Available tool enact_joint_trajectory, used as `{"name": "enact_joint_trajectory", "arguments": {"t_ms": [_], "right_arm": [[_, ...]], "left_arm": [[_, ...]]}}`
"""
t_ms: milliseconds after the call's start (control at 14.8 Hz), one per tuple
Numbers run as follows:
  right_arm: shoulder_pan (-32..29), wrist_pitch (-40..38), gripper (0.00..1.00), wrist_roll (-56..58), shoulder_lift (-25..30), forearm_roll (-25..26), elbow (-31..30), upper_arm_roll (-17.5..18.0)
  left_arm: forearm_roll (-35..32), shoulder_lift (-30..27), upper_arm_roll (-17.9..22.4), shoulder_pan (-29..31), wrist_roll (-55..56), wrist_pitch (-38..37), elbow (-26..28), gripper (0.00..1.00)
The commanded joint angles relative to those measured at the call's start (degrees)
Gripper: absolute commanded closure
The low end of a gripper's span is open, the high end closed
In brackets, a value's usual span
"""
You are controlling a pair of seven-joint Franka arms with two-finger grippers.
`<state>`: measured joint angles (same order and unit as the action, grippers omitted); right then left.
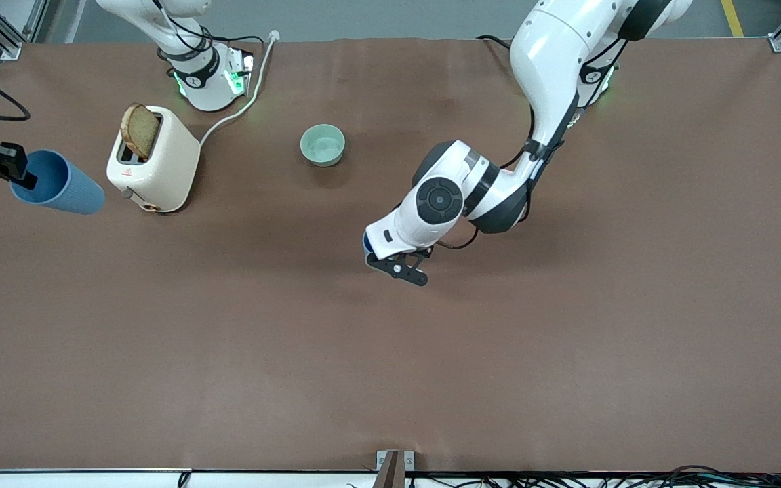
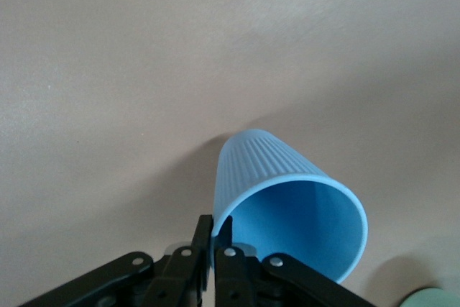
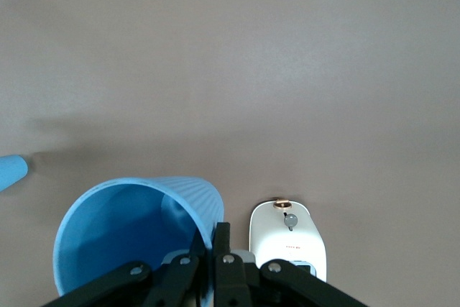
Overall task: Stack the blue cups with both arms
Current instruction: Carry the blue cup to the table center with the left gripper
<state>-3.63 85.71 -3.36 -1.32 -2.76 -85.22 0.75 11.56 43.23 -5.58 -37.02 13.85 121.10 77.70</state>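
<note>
Two matte blue ribbed tapered cups are in play, one in each gripper. The first blue cup (image 1: 58,183) hangs tilted over the right arm's end of the table, just beside the cream toaster (image 1: 153,159); the right gripper (image 1: 4,166) pinches its rim, one finger inside and one outside (image 3: 221,239). The right arm reaches out past the frame edge from its base near the toaster. The second blue cup (image 2: 287,203) is mostly hidden under the left arm's wrist in the front view, only a sliver showing (image 1: 367,242). The left gripper (image 2: 214,239) is clamped on its rim over the middle of the brown table (image 1: 390,352), the arm folded down with elbow bent. One toaster holds one slice of brown bread (image 1: 139,130). One mint-green bowl (image 1: 323,145) sits toward the arm bases.
</note>
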Motion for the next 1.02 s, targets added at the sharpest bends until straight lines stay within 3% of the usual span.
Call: {"name": "enact_joint_trajectory", "arguments": {"t_ms": [0,203,271,406,745,948], "right_arm": [[-0.9,-1.1,0.99,-0.3,-0.7,0.1,1.6,0.3],[-0.9,-0.6,0.99,-0.1,-0.7,0.0,1.7,0.3],[-1.0,-0.5,0.99,0.1,-0.7,0.1,1.7,0.3],[-1.6,-0.5,0.99,2.6,-0.7,0.0,2.0,0.3],[-0.8,-0.1,0.99,4.6,-0.4,0.3,1.3,0.2],[0.2,0.3,0.99,4.5,-0.4,0.2,0.9,-0.1]], "left_arm": [[0.8,2.2,0.1,-0.8,0.3,1.1,-1.6,0.99],[0.7,2.9,0.2,-2.3,1.9,3.1,-1.6,0.98],[0.7,2.9,0.2,-2.4,1.9,3.3,-1.7,0.89],[0.4,2.0,0.3,-2.5,1.9,3.3,-1.6,0.00],[0.0,-3.2,0.8,-1.8,1.9,1.9,-1.6,0.00],[0.0,-9.9,3.7,0.7,1.4,-4.2,-1.7,0.00]]}}
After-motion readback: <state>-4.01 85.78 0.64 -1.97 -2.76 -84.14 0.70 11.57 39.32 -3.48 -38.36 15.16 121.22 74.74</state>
